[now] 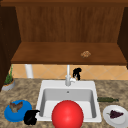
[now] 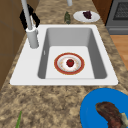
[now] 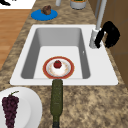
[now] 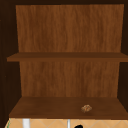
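My right hand (image 1: 77,73) hangs just right of the white faucet (image 1: 68,78), its curled fingers on the faucet handle (image 1: 72,80). The same hand appears behind the faucet in the left side view (image 2: 30,17) and beside the faucet base in the right side view (image 3: 110,33). My left hand (image 1: 31,117) floats at the counter's front edge, fingers curled and holding nothing, right of a blue plate (image 1: 10,115). In the sink basin (image 2: 97,57) lies a red-rimmed plate (image 2: 60,70) with a small red fruit (image 3: 57,64) on it.
The blue plate carries brown meat (image 1: 16,107). A white plate (image 1: 110,119) with dark grapes (image 3: 10,107) and a lying green bottle (image 1: 107,99) sit right of the sink. A potted plant (image 1: 8,83) stands far left. A small brown lump (image 4: 86,108) rests on the cabinet shelf.
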Robot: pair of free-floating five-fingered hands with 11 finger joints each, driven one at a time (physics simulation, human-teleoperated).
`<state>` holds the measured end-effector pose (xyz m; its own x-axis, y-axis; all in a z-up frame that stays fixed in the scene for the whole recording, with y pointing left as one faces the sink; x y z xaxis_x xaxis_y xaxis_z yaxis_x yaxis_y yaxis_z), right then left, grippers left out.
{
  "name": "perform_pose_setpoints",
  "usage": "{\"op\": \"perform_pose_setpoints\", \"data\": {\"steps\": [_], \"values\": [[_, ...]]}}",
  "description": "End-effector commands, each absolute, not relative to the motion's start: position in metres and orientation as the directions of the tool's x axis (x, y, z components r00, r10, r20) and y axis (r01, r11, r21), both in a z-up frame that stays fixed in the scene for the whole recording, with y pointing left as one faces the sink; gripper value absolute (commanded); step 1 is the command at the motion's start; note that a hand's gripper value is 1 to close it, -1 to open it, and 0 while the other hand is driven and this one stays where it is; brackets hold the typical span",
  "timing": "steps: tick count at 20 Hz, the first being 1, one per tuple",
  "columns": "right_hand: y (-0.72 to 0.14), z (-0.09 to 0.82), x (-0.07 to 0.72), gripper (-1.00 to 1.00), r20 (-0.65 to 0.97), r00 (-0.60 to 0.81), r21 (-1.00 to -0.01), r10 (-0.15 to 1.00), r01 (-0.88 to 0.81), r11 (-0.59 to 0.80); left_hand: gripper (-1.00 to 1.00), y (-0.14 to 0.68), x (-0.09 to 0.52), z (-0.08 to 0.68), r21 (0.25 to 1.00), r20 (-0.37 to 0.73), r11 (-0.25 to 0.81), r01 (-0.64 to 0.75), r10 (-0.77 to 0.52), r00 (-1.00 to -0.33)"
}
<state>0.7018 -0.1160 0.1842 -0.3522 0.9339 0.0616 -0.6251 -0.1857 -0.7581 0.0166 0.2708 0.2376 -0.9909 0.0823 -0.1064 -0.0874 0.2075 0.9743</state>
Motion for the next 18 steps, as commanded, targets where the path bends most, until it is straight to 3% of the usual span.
{"op": "perform_pose_setpoints", "data": {"steps": [1,18], "values": [[-0.114,0.185,0.702,-1.00,0.069,-0.342,-0.756,0.937,-0.631,-0.175,0.00,0.271,0.017,0.238,0.974,-0.106,0.208,-0.087,0.082,-0.991],[-0.208,0.259,0.647,-1.00,0.091,-0.411,-0.863,0.907,-0.487,-0.134,0.00,0.271,0.017,0.238,0.974,-0.106,0.208,-0.087,0.082,-0.991]]}}
